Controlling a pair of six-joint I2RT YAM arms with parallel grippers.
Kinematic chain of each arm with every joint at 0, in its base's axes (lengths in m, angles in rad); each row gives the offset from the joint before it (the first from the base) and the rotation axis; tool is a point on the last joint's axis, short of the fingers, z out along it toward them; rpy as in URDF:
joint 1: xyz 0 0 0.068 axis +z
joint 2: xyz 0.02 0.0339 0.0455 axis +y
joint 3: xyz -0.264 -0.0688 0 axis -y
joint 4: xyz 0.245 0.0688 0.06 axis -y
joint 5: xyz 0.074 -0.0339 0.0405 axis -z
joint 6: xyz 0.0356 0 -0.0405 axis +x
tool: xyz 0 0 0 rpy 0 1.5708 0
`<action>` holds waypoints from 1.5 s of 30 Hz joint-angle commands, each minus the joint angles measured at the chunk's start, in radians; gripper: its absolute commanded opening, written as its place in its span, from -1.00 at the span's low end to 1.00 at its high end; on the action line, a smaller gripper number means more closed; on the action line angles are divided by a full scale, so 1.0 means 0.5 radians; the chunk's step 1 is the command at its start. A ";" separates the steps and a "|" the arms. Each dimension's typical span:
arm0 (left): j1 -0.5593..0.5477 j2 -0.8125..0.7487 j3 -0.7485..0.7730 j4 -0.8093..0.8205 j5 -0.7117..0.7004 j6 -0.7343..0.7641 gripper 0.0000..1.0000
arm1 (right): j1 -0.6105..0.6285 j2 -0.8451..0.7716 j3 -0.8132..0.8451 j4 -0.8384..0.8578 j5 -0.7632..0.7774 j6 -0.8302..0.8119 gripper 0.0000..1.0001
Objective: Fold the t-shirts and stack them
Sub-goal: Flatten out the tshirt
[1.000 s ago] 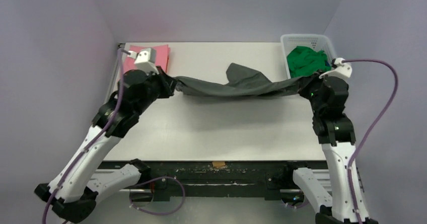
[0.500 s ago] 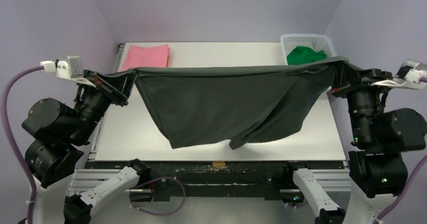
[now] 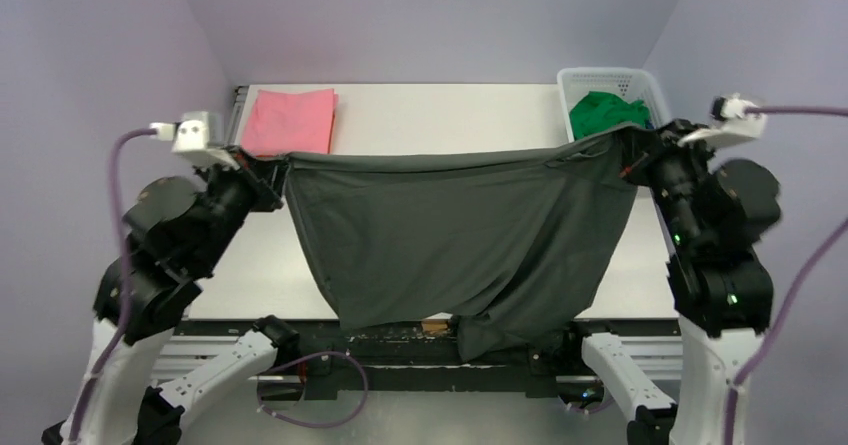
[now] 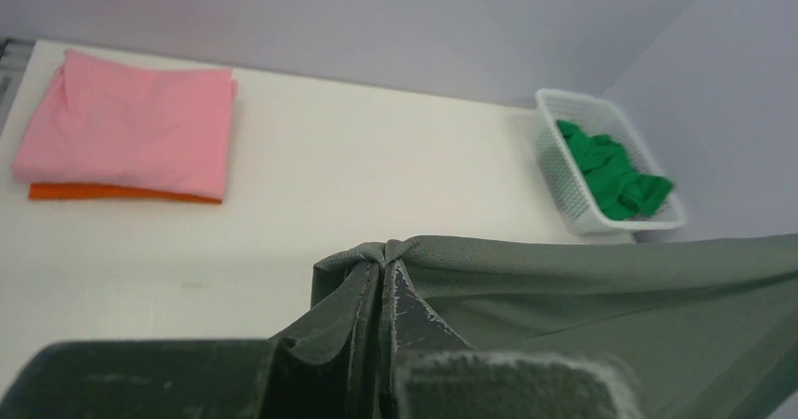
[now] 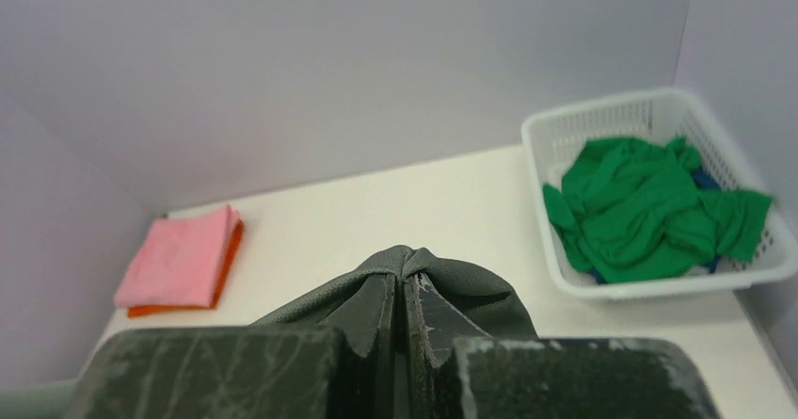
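Charcoal t-shirt (image 3: 450,235) hangs spread between arms above surface (image 3: 440,115), hem draped past near edge. Left end effector (image 4: 386,266) pinches one top corner, right end effector (image 5: 406,282) pinches other. You want top edge taut and level; lower toward far side so hem lands flat, unbunched. Count: one charcoal, one pink t-shirt (image 3: 292,120) folded atop one orange t-shirt (image 4: 113,193), one green t-shirt (image 3: 605,113) in one basket (image 3: 600,73).

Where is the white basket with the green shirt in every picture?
Top external: white plastic lattice basket at the table's far right corner.
Left wrist: basket at right, above the dark charcoal-grey t-shirt.
Right wrist: basket at right edge.
Shared landmark: folded pink t-shirt, on the left in all three.
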 commanded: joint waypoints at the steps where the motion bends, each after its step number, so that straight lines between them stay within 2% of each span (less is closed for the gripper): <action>1: 0.141 0.329 -0.217 -0.007 -0.253 -0.110 -1.00 | -0.005 0.271 -0.298 0.107 0.168 0.048 -1.00; 4: 0.472 0.613 -0.356 0.172 0.169 -0.165 -1.00 | -0.003 0.465 -0.491 0.269 0.236 0.092 -1.00; 8: 0.626 1.250 -0.278 0.390 0.298 -0.123 -1.00 | -0.003 0.861 -0.614 0.477 0.226 0.127 -1.00; 11: 0.700 1.783 0.055 0.393 0.455 -0.104 -1.00 | -0.005 1.239 -0.537 0.569 0.178 0.150 -1.00; 14: 0.764 2.333 0.541 0.304 0.514 -0.080 -1.00 | -0.005 1.719 -0.259 0.551 0.148 0.168 -0.99; 15: 0.787 2.525 0.754 0.234 0.550 -0.075 -0.94 | -0.004 1.898 -0.123 0.515 0.152 0.178 -0.97; 16: 0.820 2.708 0.991 0.148 0.587 -0.066 -0.76 | -0.004 2.086 0.063 0.479 0.156 0.184 -0.91; 17: 0.843 2.891 1.266 0.045 0.655 -0.074 -0.46 | -0.004 2.266 0.282 0.420 0.160 0.181 -0.72; 18: 0.861 3.053 1.534 -0.071 0.695 -0.093 -0.17 | -0.003 2.440 0.502 0.357 0.159 0.176 -0.39; 19: 0.872 3.189 1.762 -0.166 0.732 -0.110 0.08 | -0.005 2.591 0.728 0.279 0.150 0.179 -0.16; 21: 0.874 3.263 1.954 -0.230 0.824 -0.112 0.79 | 0.001 2.807 1.077 0.053 0.190 0.161 0.15; 22: 0.873 3.183 1.863 -0.123 0.876 -0.112 0.97 | 0.010 2.805 1.123 0.006 0.197 0.148 0.28; 24: 0.872 2.942 1.424 0.121 0.945 -0.123 1.00 | 0.024 2.656 0.888 0.132 0.196 0.118 0.55; 26: 0.872 2.711 1.072 0.264 0.956 -0.137 1.00 | 0.031 2.421 0.547 0.291 0.186 0.115 0.61; 30: 0.867 2.392 0.574 0.327 1.000 -0.145 1.00 | 0.029 1.991 -0.093 0.477 0.107 0.124 0.65; 34: 0.839 2.270 0.234 0.452 1.019 -0.147 0.99 | 0.034 1.683 -0.620 0.633 -0.021 0.206 0.65; 38: 0.820 2.353 0.142 0.341 1.117 -0.198 0.88 | 0.046 1.493 -0.978 0.708 -0.182 0.283 0.66; 42: 0.749 2.263 -0.250 0.576 1.210 -0.262 0.90 | 0.104 1.403 -1.208 0.681 -0.164 0.320 0.65; 45: 0.659 2.247 -0.397 0.693 1.263 -0.297 0.91 | 0.122 1.433 -1.298 0.706 -0.152 0.367 0.65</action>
